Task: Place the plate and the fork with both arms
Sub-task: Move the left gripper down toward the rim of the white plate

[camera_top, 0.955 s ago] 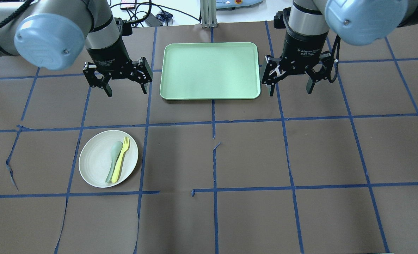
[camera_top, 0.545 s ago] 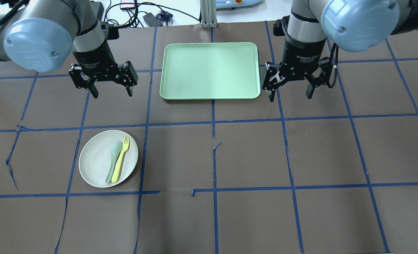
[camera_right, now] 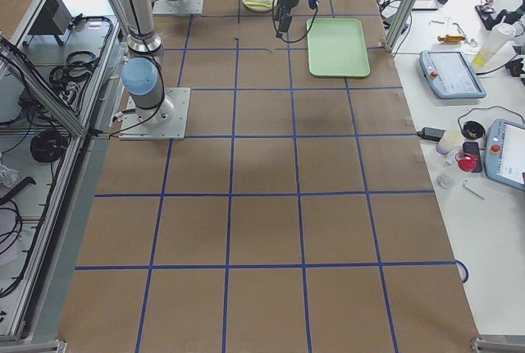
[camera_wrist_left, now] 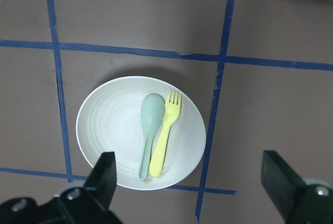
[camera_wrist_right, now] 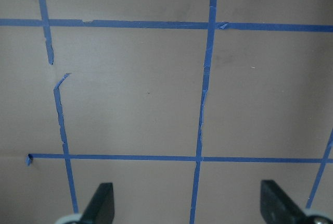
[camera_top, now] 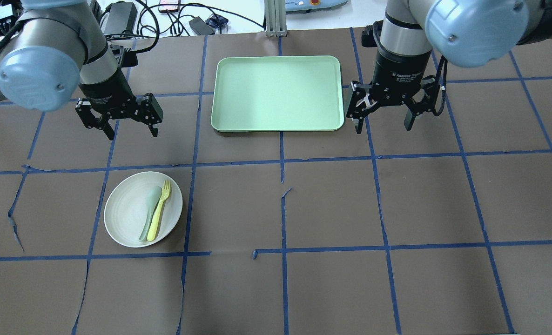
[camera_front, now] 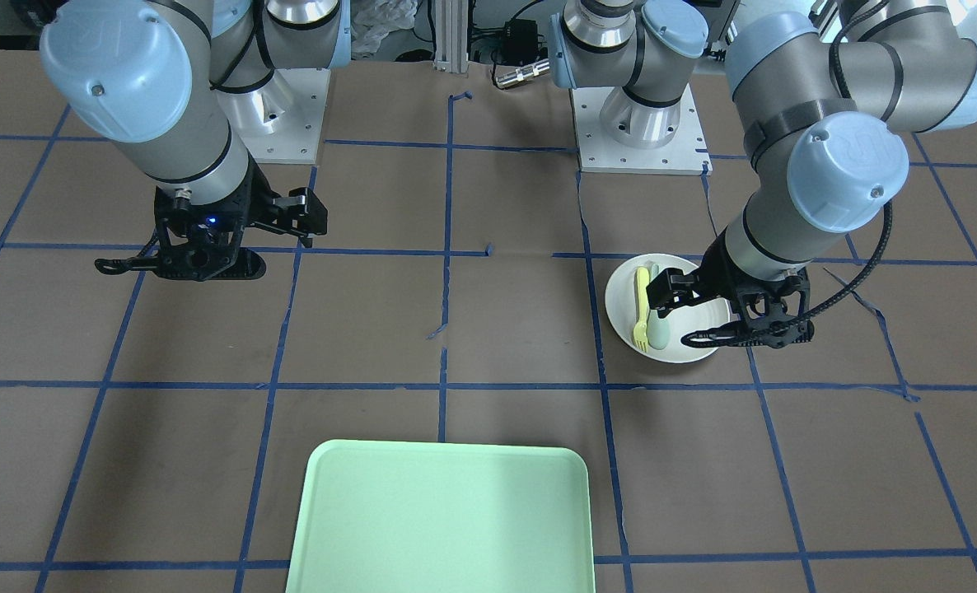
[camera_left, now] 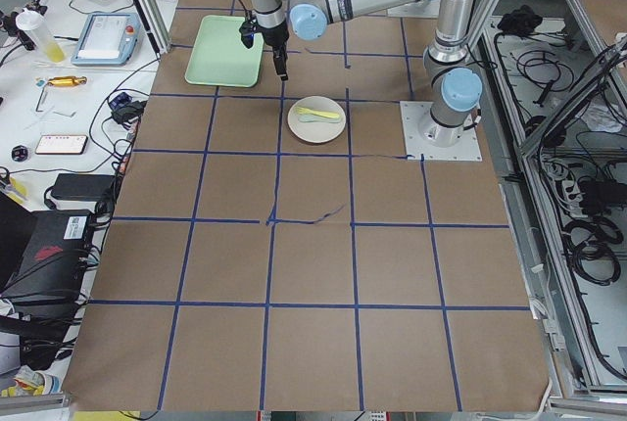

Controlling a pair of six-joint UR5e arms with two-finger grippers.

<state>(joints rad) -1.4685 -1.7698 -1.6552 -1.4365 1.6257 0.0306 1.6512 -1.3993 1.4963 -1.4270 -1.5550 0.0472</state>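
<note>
Opening reach, I judge: left tool (camera_top: 132,134) and right tool (camera_top: 383,127) hang spread, empty; the plate (camera_top: 123,211) sits on the counter (camera_top: 332,204) (fork (camera_top: 159,211) lying in it), so the left must next drop to its rim.

Light-green tray (camera_top: 276,93), mint spoon (camera_top: 149,211), brown table (camera_top: 332,204) with blue tape grid
</note>
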